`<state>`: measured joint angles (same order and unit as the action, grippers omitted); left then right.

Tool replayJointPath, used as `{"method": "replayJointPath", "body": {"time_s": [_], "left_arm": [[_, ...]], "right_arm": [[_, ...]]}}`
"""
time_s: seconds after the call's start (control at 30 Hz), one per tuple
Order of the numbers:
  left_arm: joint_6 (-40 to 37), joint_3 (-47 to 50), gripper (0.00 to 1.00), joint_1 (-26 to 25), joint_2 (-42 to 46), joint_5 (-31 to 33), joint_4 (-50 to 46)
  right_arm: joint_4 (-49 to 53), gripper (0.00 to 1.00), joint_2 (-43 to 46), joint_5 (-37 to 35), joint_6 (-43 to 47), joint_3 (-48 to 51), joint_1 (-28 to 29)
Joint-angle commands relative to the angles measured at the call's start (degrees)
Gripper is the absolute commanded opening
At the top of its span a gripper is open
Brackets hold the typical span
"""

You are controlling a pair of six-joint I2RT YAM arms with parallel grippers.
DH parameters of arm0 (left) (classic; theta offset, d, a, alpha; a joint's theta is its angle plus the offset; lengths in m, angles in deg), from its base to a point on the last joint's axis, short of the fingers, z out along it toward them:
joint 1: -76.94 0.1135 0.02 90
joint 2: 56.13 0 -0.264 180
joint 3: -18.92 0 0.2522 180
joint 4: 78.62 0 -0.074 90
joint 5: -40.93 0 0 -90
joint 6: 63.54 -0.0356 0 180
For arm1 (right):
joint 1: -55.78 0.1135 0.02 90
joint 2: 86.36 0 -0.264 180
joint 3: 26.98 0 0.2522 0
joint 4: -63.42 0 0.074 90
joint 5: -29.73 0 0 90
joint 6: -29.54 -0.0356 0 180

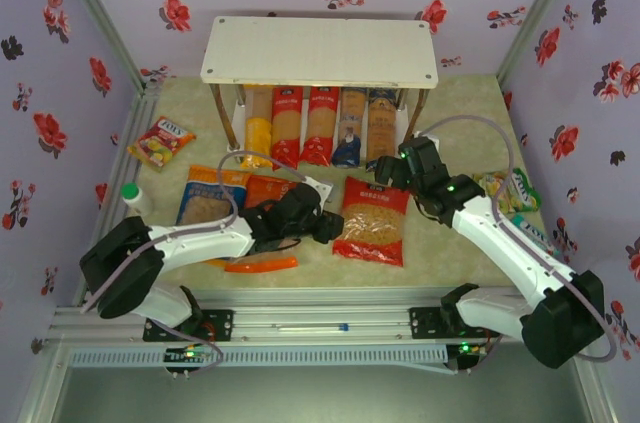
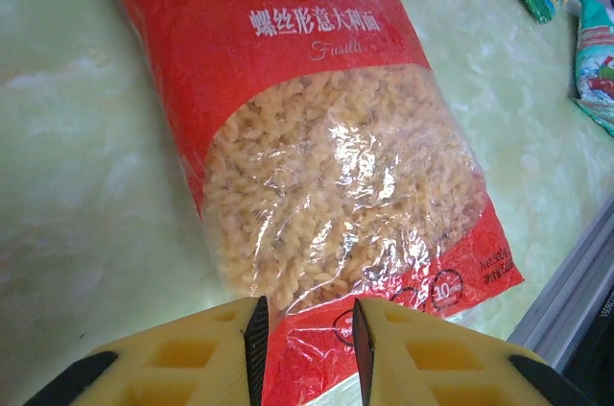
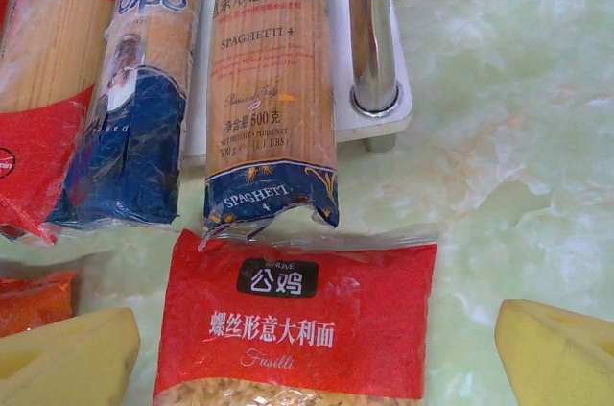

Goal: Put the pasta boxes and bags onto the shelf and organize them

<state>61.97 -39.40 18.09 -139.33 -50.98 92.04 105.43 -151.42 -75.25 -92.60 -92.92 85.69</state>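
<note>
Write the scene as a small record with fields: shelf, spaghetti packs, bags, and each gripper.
shelf: white, two tiers, at the far side of the table
spaghetti packs: five, side by side on the lower tier; one yellow, two red, one dark blue, one tan with a blue base
bags: blue-orange bag, orange bag, red bag; all lie on the table, none on the shelf
left gripper: open, at one short end of the red bag
right gripper: wide open, over the red bag's other end, near the dark blue and tan packs
</note>
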Motion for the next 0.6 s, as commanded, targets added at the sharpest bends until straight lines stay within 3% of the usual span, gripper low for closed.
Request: {"method": "replayJointPath", "body": {"time_s": [0.0,0.57], "left_arm": [[-2.34,1.51,0.31,0.26,2.89,2.56,-0.56],[-7.09,-0.62,0.37,0.83,10.69,7.38,-5.12]], "right_arm": [[-0.74,0.96,-0.74,-0.51,-0.79,-0.62,0.8],[-1.05,0.96,-8.42,0.09,-0.18,-5.63,5.76]]}}
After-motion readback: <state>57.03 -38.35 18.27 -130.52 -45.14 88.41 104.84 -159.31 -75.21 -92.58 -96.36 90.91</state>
